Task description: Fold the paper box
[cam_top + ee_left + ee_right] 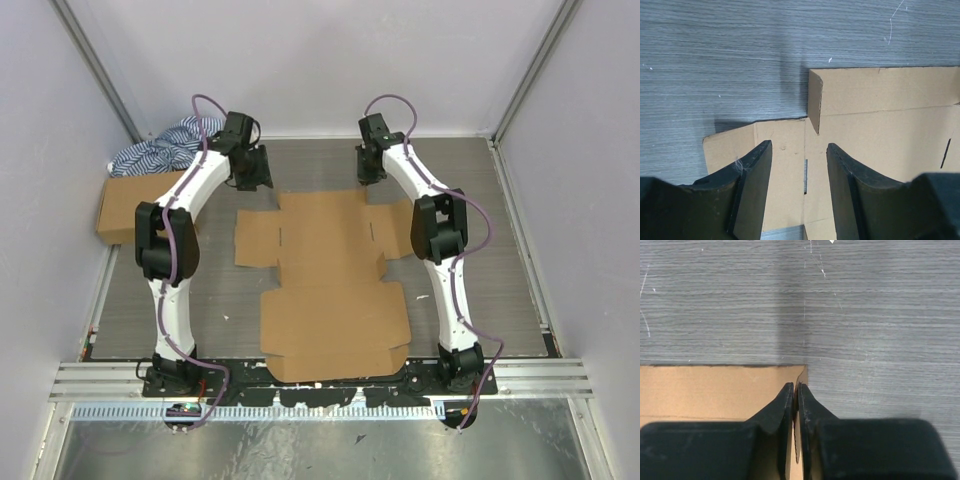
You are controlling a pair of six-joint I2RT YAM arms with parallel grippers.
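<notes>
Paper box (330,290) as an unfolded brown sheet, lying flat at the centre of the grey table (500,260), its long axis running from 12 to 6 o'clock. Left gripper (799,146) hangs over the sheet's 11 o'clock corner, fingers moderately spread with nothing between them; just ahead of it a small corner flap (815,102) stands upright from the sheet. Right gripper (795,386) sits at the 1 o'clock corner, fingers drawn almost together with a thin upright edge of the cardboard pinched between them. Small closed carton (135,205) lies well apart at 9 o'clock, a striped cloth (165,150) touching its far side.
</notes>
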